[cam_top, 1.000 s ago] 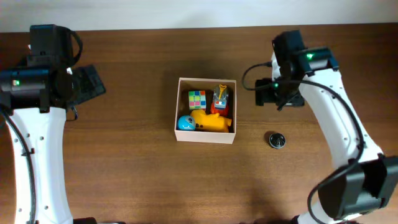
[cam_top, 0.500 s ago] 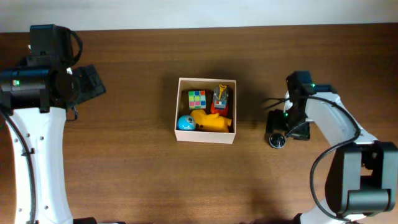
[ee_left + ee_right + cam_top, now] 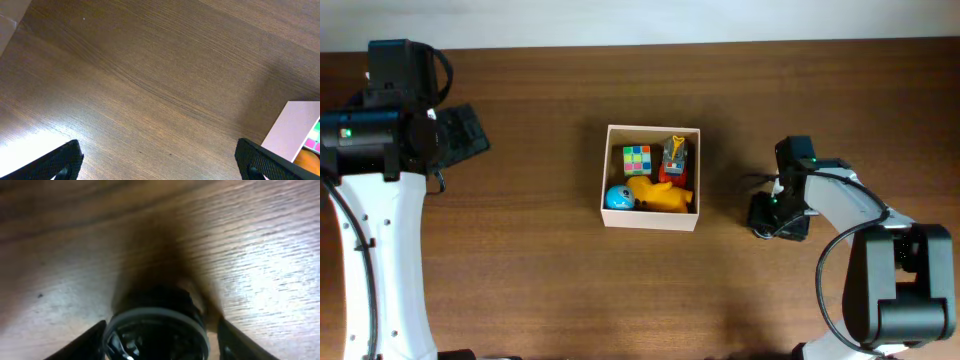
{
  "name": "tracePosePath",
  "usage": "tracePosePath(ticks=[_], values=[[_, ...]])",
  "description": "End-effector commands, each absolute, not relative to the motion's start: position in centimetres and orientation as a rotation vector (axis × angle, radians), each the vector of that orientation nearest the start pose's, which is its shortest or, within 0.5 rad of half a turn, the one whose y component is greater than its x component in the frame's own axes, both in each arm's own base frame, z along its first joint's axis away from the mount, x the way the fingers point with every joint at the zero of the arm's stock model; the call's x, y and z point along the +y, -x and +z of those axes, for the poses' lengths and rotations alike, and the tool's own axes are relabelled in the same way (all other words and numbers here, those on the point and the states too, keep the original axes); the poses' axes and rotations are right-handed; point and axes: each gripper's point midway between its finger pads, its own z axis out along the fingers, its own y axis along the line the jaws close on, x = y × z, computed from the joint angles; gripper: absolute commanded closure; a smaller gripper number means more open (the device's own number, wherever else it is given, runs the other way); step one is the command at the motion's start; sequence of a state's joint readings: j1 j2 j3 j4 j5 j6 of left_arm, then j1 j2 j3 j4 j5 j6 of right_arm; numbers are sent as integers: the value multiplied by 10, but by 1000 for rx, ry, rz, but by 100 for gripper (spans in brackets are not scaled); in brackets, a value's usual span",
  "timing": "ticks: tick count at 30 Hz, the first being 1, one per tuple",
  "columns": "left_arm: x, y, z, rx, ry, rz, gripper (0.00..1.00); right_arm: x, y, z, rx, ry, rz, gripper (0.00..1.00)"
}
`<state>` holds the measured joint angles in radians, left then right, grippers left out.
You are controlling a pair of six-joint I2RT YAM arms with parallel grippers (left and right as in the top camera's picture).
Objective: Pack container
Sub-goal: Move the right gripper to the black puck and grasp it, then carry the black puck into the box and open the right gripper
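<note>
container (image 3: 650, 221): sat central, holding toys (image 3: 655, 190)
right gripper (image 3: 161, 344): jaws spread astride the round black object (image 3: 156, 330), seemingly lined up to pinch it
left gripper (image 3: 159, 161): jaws spread, empty, parked aside

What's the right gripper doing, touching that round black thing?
Cannot tell. Right wrist view: right gripper straddles the round black object, but blur hides any contact.

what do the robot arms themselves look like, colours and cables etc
Both are alike: the left arm and right arm have smooth white links joined by boxy black joint housings, each arm showing a small green light. Thin black cables loop beside the housings. The jaws are matte black, with no markings visible.
</note>
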<state>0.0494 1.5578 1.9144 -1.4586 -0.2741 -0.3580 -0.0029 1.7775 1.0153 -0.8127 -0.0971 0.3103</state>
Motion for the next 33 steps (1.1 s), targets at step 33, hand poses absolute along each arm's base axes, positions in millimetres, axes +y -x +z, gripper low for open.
tracePosePath(ticks=[33], values=[[67,-330,307,2552,606,282,1,213,-365,163,2647,264,315,57]])
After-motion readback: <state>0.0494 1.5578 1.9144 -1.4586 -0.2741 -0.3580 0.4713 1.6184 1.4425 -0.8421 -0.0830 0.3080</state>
